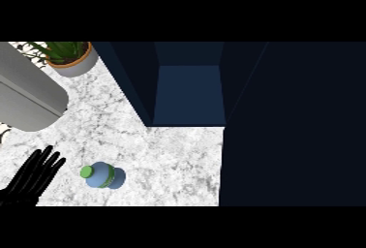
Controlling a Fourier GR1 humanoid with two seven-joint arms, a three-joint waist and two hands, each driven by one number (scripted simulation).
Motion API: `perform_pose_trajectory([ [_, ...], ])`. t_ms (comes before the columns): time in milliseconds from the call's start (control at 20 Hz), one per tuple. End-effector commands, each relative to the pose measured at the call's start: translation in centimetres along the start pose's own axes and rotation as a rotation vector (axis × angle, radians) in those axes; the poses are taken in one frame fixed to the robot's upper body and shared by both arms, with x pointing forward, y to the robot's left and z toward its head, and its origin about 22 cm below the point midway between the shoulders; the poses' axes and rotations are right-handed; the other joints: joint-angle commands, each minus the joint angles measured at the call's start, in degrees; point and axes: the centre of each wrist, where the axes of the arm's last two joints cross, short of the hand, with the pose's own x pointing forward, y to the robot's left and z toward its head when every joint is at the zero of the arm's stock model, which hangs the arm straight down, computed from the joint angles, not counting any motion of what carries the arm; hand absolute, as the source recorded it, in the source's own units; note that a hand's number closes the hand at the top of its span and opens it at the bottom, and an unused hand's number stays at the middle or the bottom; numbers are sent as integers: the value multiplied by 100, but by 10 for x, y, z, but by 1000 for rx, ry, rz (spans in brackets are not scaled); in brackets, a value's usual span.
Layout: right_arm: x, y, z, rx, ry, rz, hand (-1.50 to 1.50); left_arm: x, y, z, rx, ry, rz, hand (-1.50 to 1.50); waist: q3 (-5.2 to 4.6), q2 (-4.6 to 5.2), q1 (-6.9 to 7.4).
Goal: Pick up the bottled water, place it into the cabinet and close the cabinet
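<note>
One rounded bottled water [104,176] on veined marble counter [172,157] — left robot hand [30,180] nearby, fingers straight, empty.

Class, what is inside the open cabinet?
Inside the cabinet only a bare blue floor and dark walls show. The bottle stands outside, on the counter. The cabinet's upper part is too dark to tell.

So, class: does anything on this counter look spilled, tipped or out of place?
Nothing stands out. The bottled water appears upright on the counter, cap on, no spill; the cabinet stands open, the left hand rests open nearby.
</note>
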Motion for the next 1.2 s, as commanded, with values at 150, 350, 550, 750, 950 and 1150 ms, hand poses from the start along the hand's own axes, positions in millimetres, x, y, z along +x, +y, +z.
perform_pose_trajectory([
  [150,-9,-2,21,11,2,2,-150,-32,22,-17,-9,34,-7,-150,0,-3,-24],
  [350,3,10,11,13,-12,-3,-150,-64,5,-27,-7,100,2,-150,-1,1,-14],
  [550,4,15,5,25,-4,-15,-150,-68,34,-38,35,133,4,-150,-1,5,-4],
  [750,7,12,17,21,-5,-10,-150,-91,54,-27,54,156,70,-150,-2,2,-31],
  [950,7,9,7,17,-13,-22,-150,-115,42,-47,41,200,118,-150,-3,8,-26],
  [1150,1,4,13,20,-7,-23,-150,-136,49,-35,34,199,155,-150,-5,11,-33],
])
